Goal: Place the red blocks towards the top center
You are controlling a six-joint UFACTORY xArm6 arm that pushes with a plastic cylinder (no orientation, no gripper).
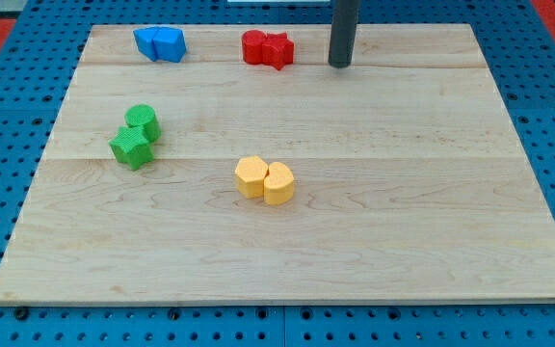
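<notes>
Two red blocks (266,48) sit pressed together near the view's top, a little left of centre; the right one looks star-shaped, the left one rounder. My tip (340,65) is the lower end of the dark rod, at the view's top, just right of centre. It stands to the right of the red blocks, apart from them by a small gap.
Two blue blocks (160,43) lie together at the view's top left. A green cylinder (143,120) and a green star (130,147) touch at the left. Two yellow blocks (265,179) sit together at centre. The wooden board (432,212) lies on a blue pegboard.
</notes>
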